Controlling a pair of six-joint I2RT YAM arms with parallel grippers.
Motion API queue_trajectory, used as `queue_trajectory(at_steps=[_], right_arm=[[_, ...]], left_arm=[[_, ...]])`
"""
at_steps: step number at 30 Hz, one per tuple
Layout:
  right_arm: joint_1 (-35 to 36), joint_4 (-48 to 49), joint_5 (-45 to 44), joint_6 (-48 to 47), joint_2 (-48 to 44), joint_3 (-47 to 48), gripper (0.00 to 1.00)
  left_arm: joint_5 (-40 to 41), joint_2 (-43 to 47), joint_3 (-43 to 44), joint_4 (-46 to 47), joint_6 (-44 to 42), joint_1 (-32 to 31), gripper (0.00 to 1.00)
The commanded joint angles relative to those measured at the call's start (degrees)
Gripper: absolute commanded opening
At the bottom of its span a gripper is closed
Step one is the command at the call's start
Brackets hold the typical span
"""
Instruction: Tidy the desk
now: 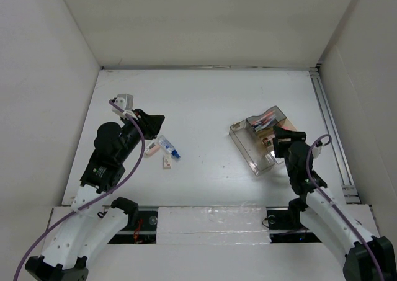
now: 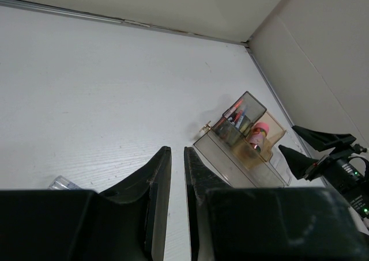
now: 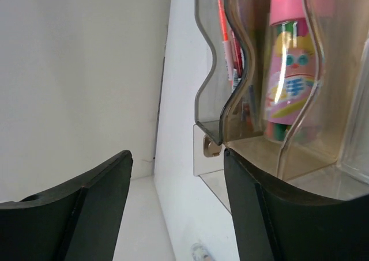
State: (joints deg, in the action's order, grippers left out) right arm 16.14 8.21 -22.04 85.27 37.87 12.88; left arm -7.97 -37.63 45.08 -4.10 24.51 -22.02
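Note:
The white desk point(image 1: 205, 101) holds a clear plastic compartment tray point(image 1: 254, 146) at the right. The tray holds red pens point(image 3: 226, 36) and a pink cartoon glue stick point(image 3: 291, 71). A small blue-capped tube point(image 1: 169, 147), a pinkish piece point(image 1: 151, 150) and a small white eraser point(image 1: 166, 162) lie at the left. My left gripper point(image 1: 155, 121) hovers near them, its jaws nearly together and empty point(image 2: 177, 152). My right gripper point(image 1: 282, 138) is open over the tray's near right part. Both fingers are clear of the tray wall point(image 3: 210, 99).
White walls enclose the desk on three sides. A metal rail point(image 1: 329, 126) runs along the right edge, close behind the tray. The tray also shows in the left wrist view point(image 2: 230, 157), with the right gripper point(image 2: 314, 151) beside it.

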Motion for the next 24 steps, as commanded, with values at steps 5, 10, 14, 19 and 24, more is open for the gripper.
queue_trajectory(at_steps=[5, 10, 14, 19, 24], right_arm=[[-0.32, 10.84, 8.75, -8.44, 2.11, 5.30, 0.34], [9.04, 10.69, 20.27, -24.41, 20.86, 16.89, 0.00], [21.10, 1.85, 21.60, -34.63, 40.58, 35.77, 0.00], [33.15, -2.23, 15.29, -43.96, 56.24, 49.33, 0.09], [35.10, -6.18, 18.87, -49.31, 67.84, 60.39, 0.46]], left_arm=[[-0.82, 0.98, 1.85, 2.78, 0.10, 0.31, 0.11], [-0.56, 0.80, 1.94, 2.87, 0.27, 0.31, 0.11], [2.42, 1.33, 2.38, 1.55, 1.06, 0.31, 0.11], [16.74, 1.94, 4.49, -4.06, 7.74, 0.93, 0.11], [19.03, 2.38, 4.67, -4.69, 8.27, 0.93, 0.12]])
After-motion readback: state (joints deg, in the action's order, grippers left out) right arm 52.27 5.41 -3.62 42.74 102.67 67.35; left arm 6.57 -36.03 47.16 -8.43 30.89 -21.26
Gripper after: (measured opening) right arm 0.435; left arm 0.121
